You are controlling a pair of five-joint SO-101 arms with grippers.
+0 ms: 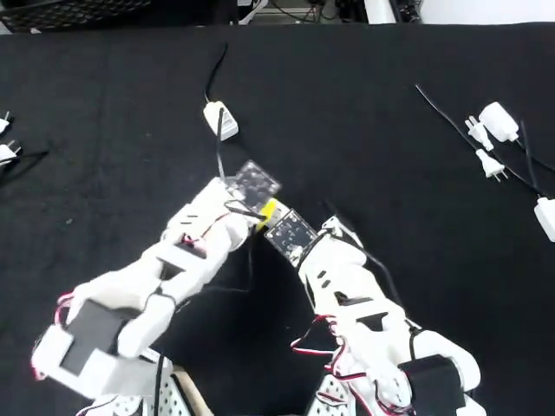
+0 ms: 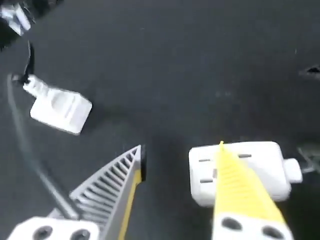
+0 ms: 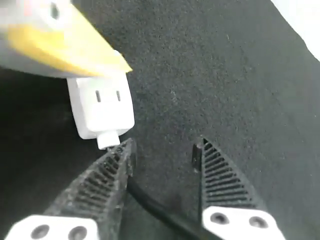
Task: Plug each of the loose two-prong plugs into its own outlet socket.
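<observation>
A white outlet socket (image 2: 250, 167) with two slots lies on the black cloth under the yellow finger (image 2: 240, 192) of my left gripper (image 2: 180, 150), which is open. The same socket (image 3: 102, 107) sits just past my right gripper (image 3: 164, 147), also open, with its stub end touching one black fingertip (image 3: 122, 152). In the high view both grippers meet mid-table, left (image 1: 260, 206) and right (image 1: 290, 232). A second white socket (image 1: 221, 121) (image 2: 60, 107) lies farther off on its cable. Loose two-prong plugs (image 1: 490, 162) lie at the far right.
More white plugs and adapters (image 1: 500, 121) with black cords lie along the right edge, and another (image 1: 546, 217) lower down. Small plugs (image 1: 5, 152) sit at the left edge. A black cable (image 3: 150, 205) runs under my right gripper.
</observation>
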